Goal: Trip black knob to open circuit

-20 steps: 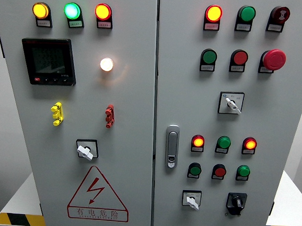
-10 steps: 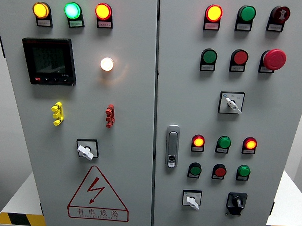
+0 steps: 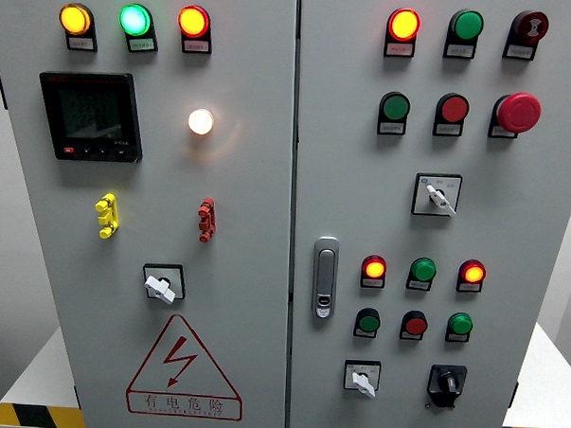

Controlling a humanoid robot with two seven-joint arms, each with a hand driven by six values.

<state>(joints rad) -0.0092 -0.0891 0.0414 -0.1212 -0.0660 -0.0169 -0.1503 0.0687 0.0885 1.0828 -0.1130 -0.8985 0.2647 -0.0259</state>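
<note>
neither of my hands shows in the head view, so i cannot tell how my fingers stand or place anything relative to them. the black knob (image 3: 446,384) sits at the lower right of the cabinet's right door (image 3: 540,235), just right of a white selector switch (image 3: 362,379) and below a row of small green and red buttons. the door handle (image 3: 325,277) is up and left of it.

no robot arm, no hand — only panel
</note>
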